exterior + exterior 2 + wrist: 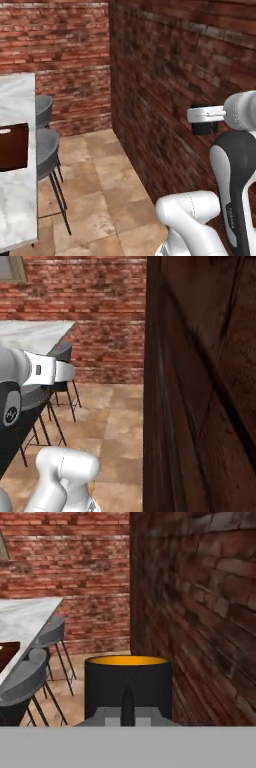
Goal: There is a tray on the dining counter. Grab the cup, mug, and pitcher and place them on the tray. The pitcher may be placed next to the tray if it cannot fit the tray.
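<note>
Left base view: my gripper (pixel 205 122) hangs beside the brick wall (pixel 165 90), clamped on the mug (pixel 204 127), well apart from the tray (pixel 14 146) on the counter (pixel 17 200). Hand view: mug (pixel 128 687) sits upright between my fingers; swinging carelessly could clip the wall or stools (pixel 30 672) and knock it loose.

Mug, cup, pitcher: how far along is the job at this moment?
Done: nothing visibly; the part of the tray in view on the dining counter is bare. In hand: the gripper is shut on the black mug, carried upright near the brick wall. Left: set the mug on the tray; cup and pitcher cannot be judged.
</note>
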